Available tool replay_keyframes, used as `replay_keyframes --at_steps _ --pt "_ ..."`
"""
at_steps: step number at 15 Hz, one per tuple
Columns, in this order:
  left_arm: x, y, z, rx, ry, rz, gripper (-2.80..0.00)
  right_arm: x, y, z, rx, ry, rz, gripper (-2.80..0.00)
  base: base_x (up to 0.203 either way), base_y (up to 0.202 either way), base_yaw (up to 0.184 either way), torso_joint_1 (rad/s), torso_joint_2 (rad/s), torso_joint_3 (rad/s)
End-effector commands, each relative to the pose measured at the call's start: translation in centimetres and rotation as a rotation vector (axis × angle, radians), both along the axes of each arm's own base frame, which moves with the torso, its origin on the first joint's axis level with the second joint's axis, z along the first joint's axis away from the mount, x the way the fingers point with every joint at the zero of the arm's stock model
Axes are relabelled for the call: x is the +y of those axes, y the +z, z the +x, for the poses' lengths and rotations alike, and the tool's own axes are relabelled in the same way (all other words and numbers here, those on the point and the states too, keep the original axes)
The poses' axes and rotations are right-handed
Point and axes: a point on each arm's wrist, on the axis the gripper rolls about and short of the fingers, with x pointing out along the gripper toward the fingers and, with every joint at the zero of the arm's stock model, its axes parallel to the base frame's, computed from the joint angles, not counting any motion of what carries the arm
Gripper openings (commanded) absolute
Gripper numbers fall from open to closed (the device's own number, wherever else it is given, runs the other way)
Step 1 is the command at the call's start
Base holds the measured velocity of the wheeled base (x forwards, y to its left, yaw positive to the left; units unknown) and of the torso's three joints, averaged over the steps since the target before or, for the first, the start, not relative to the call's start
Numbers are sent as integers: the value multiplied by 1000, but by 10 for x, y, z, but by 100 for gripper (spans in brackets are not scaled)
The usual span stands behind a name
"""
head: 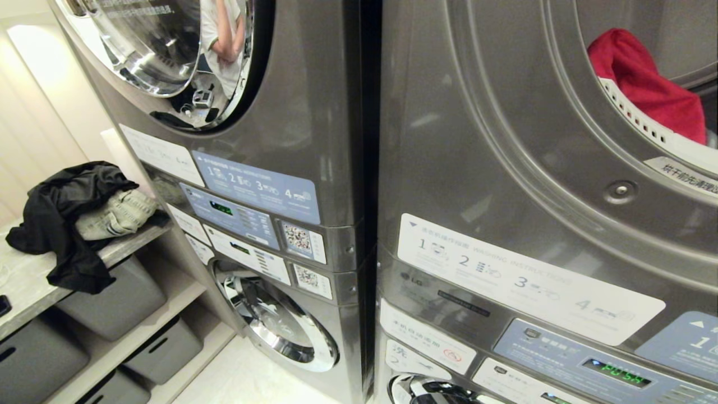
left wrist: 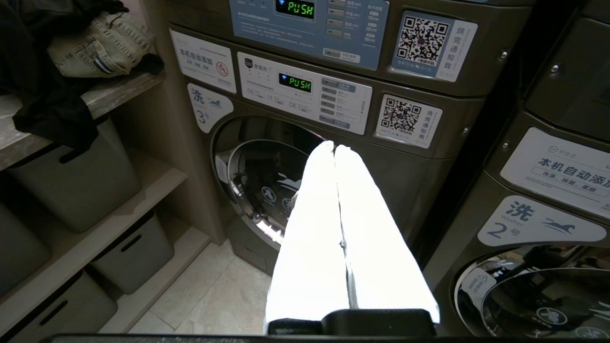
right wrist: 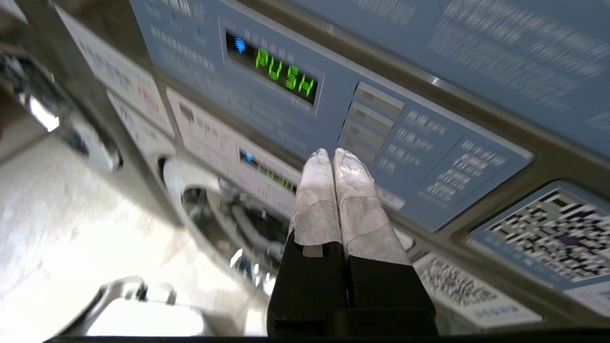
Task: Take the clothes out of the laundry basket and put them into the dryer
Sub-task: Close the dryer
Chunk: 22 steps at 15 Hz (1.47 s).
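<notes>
The dryer [head: 521, 146] is the upper grey machine on the right. A red garment [head: 645, 84] lies in its round opening, behind a white perforated strip [head: 634, 115] at the lower rim. The laundry basket is out of view. Neither arm shows in the head view. My left gripper [left wrist: 335, 146] is shut and empty, pointing at the lower left washer's round door [left wrist: 267, 186]. My right gripper [right wrist: 332, 152] is also shut and empty, close in front of a blue control panel [right wrist: 381, 119] whose display reads PUSH.
A black garment [head: 61, 219] and folded jeans [head: 115, 213] lie on a shelf [head: 33, 280] at the left, with grey bins [head: 118, 303] below. A second stacked machine [head: 263, 185] stands left of the dryer. Pale floor tiles [head: 247, 376] show between shelf and machines.
</notes>
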Motion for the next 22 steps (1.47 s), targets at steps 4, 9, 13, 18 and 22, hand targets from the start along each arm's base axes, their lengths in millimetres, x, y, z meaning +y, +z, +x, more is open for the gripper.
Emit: replay_keyframes --at_steps 4,9,13,18,22 --pt "0 -9 2 29 0 1 -280 -1 -4 -13 -165 -27 53 -280 0 0 0 0 0 0" --pt "0 -9 2 29 0 1 -280 -1 -4 -13 -165 -29 54 -280 0 0 0 0 0 0" --pt "0 -9 2 29 0 1 -280 -1 -4 -13 -165 -36 87 -280 0 0 0 0 0 0" --pt "0 -9 2 29 1 0 -280 -1 -4 -13 -168 -45 111 -280 0 0 0 0 0 0" --pt "0 -9 2 29 1 -3 -280 -1 -4 -13 -168 -45 113 -280 0 0 0 0 0 0"
